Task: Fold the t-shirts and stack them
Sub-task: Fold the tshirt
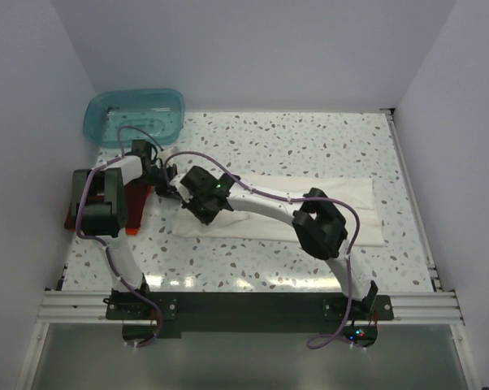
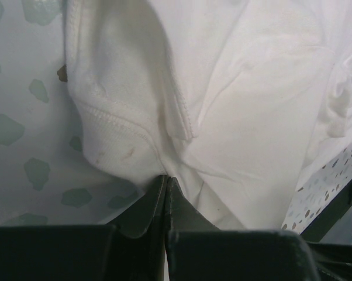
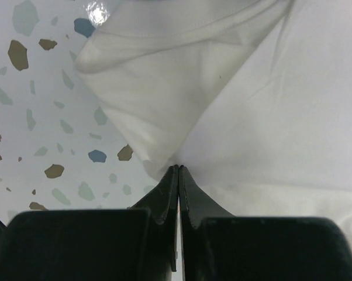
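Folding is the step in hand: left fingers (image 2: 144,216) and right fingers (image 3: 161,199) both pinch the cream-white t-shirt (image 1: 342,203) at centre-left; next probably calls for lifting together, evenly.

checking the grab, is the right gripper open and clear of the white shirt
No, the right gripper is shut, pinching a fold of the white t-shirt in the right wrist view.

The large t-shirt (image 1: 342,203) is laid left to right across the middle of the table (image 1: 309,138). The folded t-shirt (image 1: 140,201) is set just left of it, at the table's left edge. The tub (image 1: 135,114) is placed behind that, in the far left corner.
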`<state>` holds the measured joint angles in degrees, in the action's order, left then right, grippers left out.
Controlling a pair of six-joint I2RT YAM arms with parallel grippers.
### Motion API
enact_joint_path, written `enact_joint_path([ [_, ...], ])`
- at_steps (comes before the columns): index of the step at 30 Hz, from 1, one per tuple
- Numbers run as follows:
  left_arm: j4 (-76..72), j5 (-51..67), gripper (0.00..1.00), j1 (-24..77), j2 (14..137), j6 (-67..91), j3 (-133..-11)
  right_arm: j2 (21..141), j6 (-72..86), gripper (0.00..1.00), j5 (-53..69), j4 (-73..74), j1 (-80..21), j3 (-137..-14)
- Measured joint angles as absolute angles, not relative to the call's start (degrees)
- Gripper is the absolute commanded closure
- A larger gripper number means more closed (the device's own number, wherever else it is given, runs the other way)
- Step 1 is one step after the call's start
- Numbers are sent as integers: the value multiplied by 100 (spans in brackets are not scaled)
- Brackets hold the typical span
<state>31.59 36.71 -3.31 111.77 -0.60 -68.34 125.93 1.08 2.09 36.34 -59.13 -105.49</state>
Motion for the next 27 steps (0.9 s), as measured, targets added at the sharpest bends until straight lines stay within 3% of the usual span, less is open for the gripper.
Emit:
enact_joint_path([
  [24,3153,3636,100,-331,11179,5,-6834,12272,75,99,799,3684,-5756,-9985],
  [25,3153,3638,100,-331,11177,10,-6834,12272,49,90,862,3701,-5741,-9988],
  [26,3153,3638,98,-331,11179,21,-6834,12274,27,74,906,3780,-5730,-10022],
  [27,3155,3645,94,-333,11177,23,-6834,12289,-1,67,965,3903,-5708,-10092],
])
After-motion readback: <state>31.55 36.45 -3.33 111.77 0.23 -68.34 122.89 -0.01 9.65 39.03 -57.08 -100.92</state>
